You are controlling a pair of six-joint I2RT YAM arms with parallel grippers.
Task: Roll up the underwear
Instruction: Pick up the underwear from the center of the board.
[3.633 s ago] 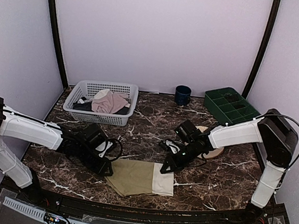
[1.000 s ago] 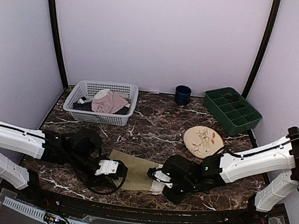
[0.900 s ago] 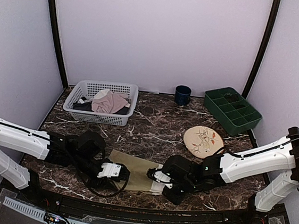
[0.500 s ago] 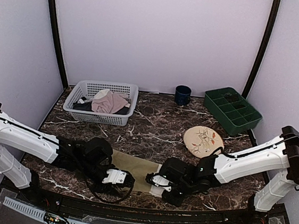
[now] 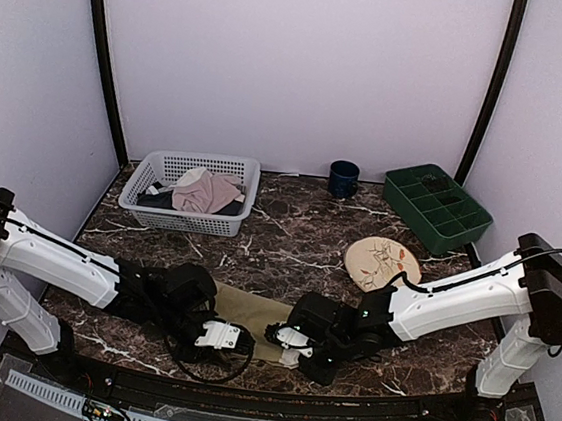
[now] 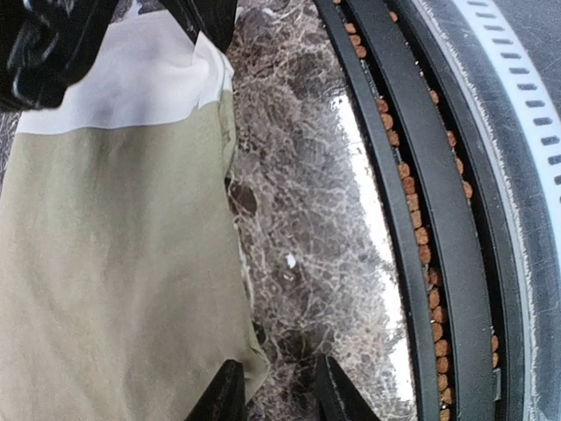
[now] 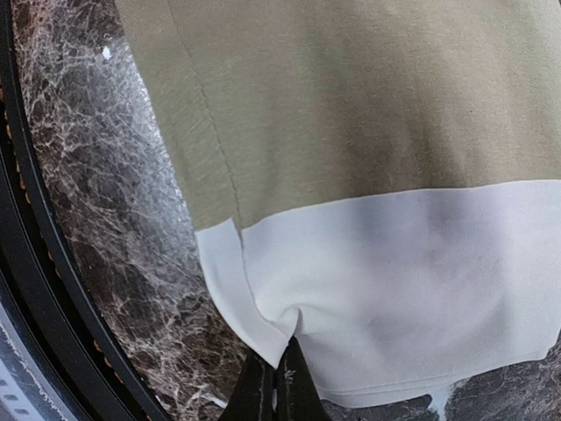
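Down at the near edge of the marble table point(image 5: 298, 242), the underwear point(image 5: 248, 313) was lying flat, olive part spread out, cream waistband point(image 7: 394, 281) at its right end, with an arm on either side of it.

Right gripper point(image 7: 276, 375) had its jaws squeezed almost together on the near corner of the waistband. You could see the cream cloth puckered into a little fold right at the tips, so yeah, it had hold of it.

Left gripper point(image 6: 279, 399) was a different story: jaws parted by a modest gap and low over the table at the opposite near corner. The olive corner sat right up against one finger point(image 6: 226, 396), but what showed between the two fingers was mostly bare marble. Not gripping anything as far as I could see.

Farther back on the left was the white basket point(image 5: 184, 222) with a pale pink garment point(image 5: 206, 191) and a dark grey garment point(image 5: 157, 198) in it. Round plate point(image 5: 383, 264) sat right of centre, well apart from the underwear, with a dark mug point(image 5: 343, 178) by the back wall and a green compartment tray point(image 5: 409, 212) in the back right corner.
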